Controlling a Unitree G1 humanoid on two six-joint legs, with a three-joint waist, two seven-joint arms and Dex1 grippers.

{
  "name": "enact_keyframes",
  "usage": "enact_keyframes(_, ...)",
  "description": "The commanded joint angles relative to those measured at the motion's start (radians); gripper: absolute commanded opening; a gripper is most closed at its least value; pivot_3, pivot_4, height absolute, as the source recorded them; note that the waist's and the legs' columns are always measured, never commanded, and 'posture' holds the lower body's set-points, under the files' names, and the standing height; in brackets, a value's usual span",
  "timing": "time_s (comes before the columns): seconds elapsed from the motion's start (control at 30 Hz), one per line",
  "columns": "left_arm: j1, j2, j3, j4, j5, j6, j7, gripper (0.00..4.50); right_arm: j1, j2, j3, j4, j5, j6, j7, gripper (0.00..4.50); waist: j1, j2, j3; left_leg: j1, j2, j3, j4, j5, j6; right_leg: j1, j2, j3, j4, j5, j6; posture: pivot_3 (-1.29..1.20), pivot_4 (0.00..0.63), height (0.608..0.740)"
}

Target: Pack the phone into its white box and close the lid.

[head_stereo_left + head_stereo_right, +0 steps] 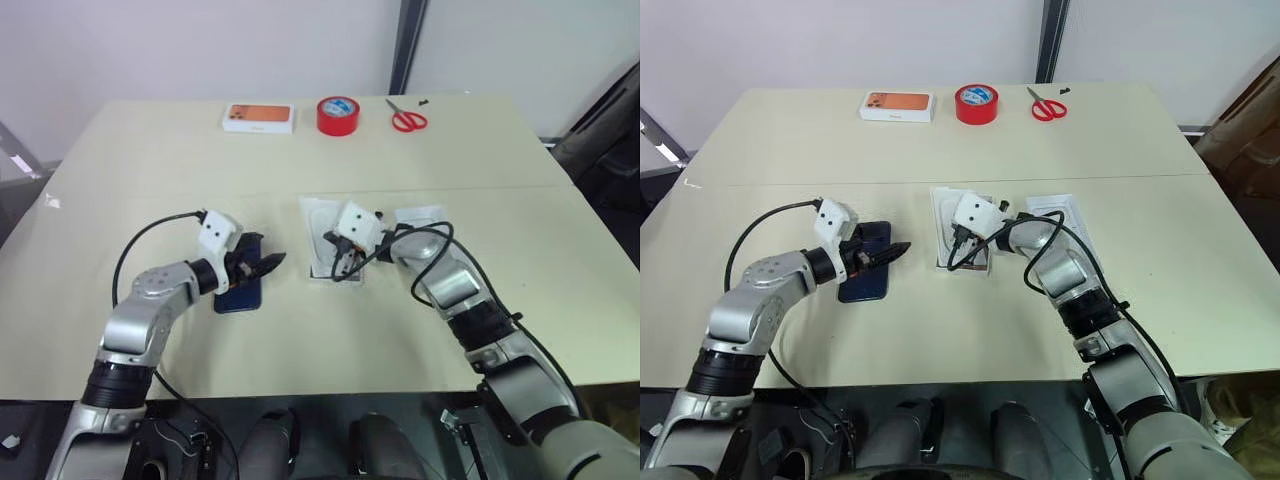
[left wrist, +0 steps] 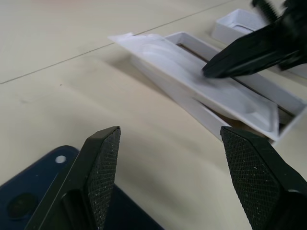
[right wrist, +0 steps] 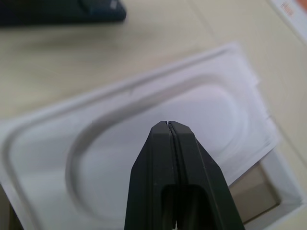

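Beige bench [image 1: 300, 330], phone [image 1: 241, 290] centre-left under my spread left fingers [image 2: 106, 163], right fingers [image 3: 169, 158] pressed together over insert [image 3: 120, 163] on white box [image 2: 201, 112], mid-frame.

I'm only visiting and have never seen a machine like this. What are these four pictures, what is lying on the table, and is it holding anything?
It is a humanoid robot with two arms, each ending in a gripper with two black fingers. Two pictures look down from its head; the other two come from cameras on its wrists.

On the table lie a dark blue phone, a white box with a thin white insert resting across it, and the lid beside it. At the far edge are a box with an orange picture, red tape and red scissors.

The left gripper is open above the phone, holding nothing. The right gripper is shut, its tip over the insert.
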State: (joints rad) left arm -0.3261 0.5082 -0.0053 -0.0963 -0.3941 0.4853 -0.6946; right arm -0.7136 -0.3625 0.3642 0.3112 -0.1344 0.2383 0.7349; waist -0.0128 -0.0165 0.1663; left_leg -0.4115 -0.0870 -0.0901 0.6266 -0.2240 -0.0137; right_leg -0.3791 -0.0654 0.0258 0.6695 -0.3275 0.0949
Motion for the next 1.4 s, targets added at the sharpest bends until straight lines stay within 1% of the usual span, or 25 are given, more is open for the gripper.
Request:
enact_keyframes(0.03, 0.009, -0.007, 0.006, -0.048, 0.021, -0.038, 0.012, 3.52, -0.044, 0.005, 0.007, 0.021, -0.048, -0.009, -0.029, 0.02, -0.001, 0.000, 0.000, 0.000, 0.000, 0.000, 0.000, 0.000, 0.000, 0.000, 0.000, 0.000, 0.000, 0.000, 0.000, 0.00, 0.150, 0.734)
enact_keyframes(0.17, 0.009, -0.017, 0.007, -0.051, 0.028, -0.039, 0.022, 3.52, -0.048, -0.006, 0.007, 0.023, -0.062, 0.003, -0.014, 0.02, -0.001, 0.000, 0.000, 0.000, 0.000, 0.000, 0.000, 0.000, 0.001, -0.001, 0.000, 0.000, 0.001, 0.000, 0.000, 0.00, 0.150, 0.734)
enact_keyframes(0.33, 0.006, -0.022, 0.005, -0.046, 0.033, -0.037, 0.022, 3.52, -0.026, -0.036, -0.015, -0.056, -0.036, 0.055, 0.050, 0.02, -0.001, 0.000, 0.000, 0.000, 0.000, 0.000, -0.001, -0.001, 0.001, -0.001, 0.000, 0.000, 0.001, 0.000, 0.000, 0.00, 0.150, 0.734)
enact_keyframes(0.47, -0.003, -0.027, 0.000, -0.032, 0.045, -0.040, 0.022, 3.52, 0.000, -0.074, 0.000, -0.104, -0.058, 0.091, 0.082, 0.02, 0.000, 0.000, 0.000, 0.000, 0.000, 0.000, -0.001, -0.002, 0.003, -0.001, 0.000, 0.000, 0.001, 0.000, 0.000, 0.00, 0.150, 0.734)
enact_keyframes(0.6, -0.010, -0.035, 0.000, -0.026, 0.050, -0.041, 0.024, 3.52, 0.002, -0.069, -0.010, -0.145, -0.053, 0.133, 0.079, 0.02, 0.000, 0.000, 0.000, 0.000, 0.000, 0.000, -0.001, -0.002, 0.004, -0.001, 0.000, 0.000, 0.001, 0.000, 0.000, 0.00, 0.150, 0.734)
enact_keyframes(0.7, -0.013, -0.042, -0.005, -0.024, 0.058, -0.042, 0.025, 3.52, -0.029, -0.018, -0.054, -0.155, -0.004, 0.175, 0.058, 0.02, -0.003, 0.000, 0.000, 0.000, 0.000, 0.000, -0.001, -0.002, 0.003, -0.001, 0.000, 0.000, 0.001, 0.000, 0.000, 0.00, 0.150, 0.734)
enact_keyframes(0.77, -0.015, -0.046, -0.008, -0.024, 0.061, -0.042, 0.026, 3.52, -0.047, -0.008, -0.058, -0.153, -0.004, 0.192, 0.056, 0.02, -0.003, 0.000, 0.000, 0.000, 0.000, 0.000, -0.002, -0.002, 0.003, 0.000, 0.000, 0.001, 0.001, 0.000, 0.000, 0.00, 0.150, 0.734)
enact_keyframes(0.83, -0.017, -0.048, -0.007, -0.022, 0.064, -0.042, 0.024, 3.52, -0.069, -0.004, -0.053, -0.125, -0.022, 0.181, 0.034, 0.02, -0.002, 0.000, 0.000, 0.000, 0.000, 0.000, -0.002, -0.002, 0.003, -0.002, 0.000, 0.000, 0.001, 0.000, 0.000, 0.00, 0.150, 0.734)
enact_keyframes(0.97, -0.017, -0.048, -0.006, -0.018, 0.067, -0.045, 0.022, 3.52, -0.094, 0.025, -0.056, -0.075, -0.011, 0.151, 0.003, 0.02, -0.001, 0.000, 0.000, 0.000, 0.000, 0.000, -0.001, -0.002, 0.003, -0.002, 0.000, 0.000, 0.001, 0.000, 0.000, 0.00, 0.150, 0.734)
enact_keyframes(1.13, -0.026, -0.055, -0.006, -0.025, 0.067, -0.034, 0.029, 3.52, -0.094, 0.009, 0.005, 0.025, -0.093, 0.060, -0.043, 0.02, -0.001, 0.000, 0.000, 0.000, 0.000, 0.000, -0.001, -0.002, 0.003, -0.002, 0.000, 0.000, 0.001, 0.000, 0.000, 0.00, 0.150, 0.734)
enact_keyframes(1.27, -0.029, -0.058, -0.005, -0.029, 0.070, -0.027, 0.035, 3.52, -0.074, -0.028, 0.062, 0.036, -0.142, 0.015, 0.000, 0.02, -0.002, 0.000, 0.000, 0.000, 0.000, 0.000, -0.002, -0.002, 0.003, -0.003, 0.000, 0.000, 0.001, 0.000, 0.000, 0.00, 0.150, 0.734)
enact_keyframes(1.4, -0.029, -0.061, -0.005, -0.031, 0.070, -0.025, 0.038, 3.52, -0.060, -0.044, 0.055, -0.034, -0.106, 0.064, 0.088, 0.02, -0.002, 0.000, 0.000, 0.000, 0.000, 0.000, -0.002, -0.001, 0.001, -0.002, 0.001, 0.000, 0.002, 0.000, 0.000, 0.00, 0.150, 0.734)
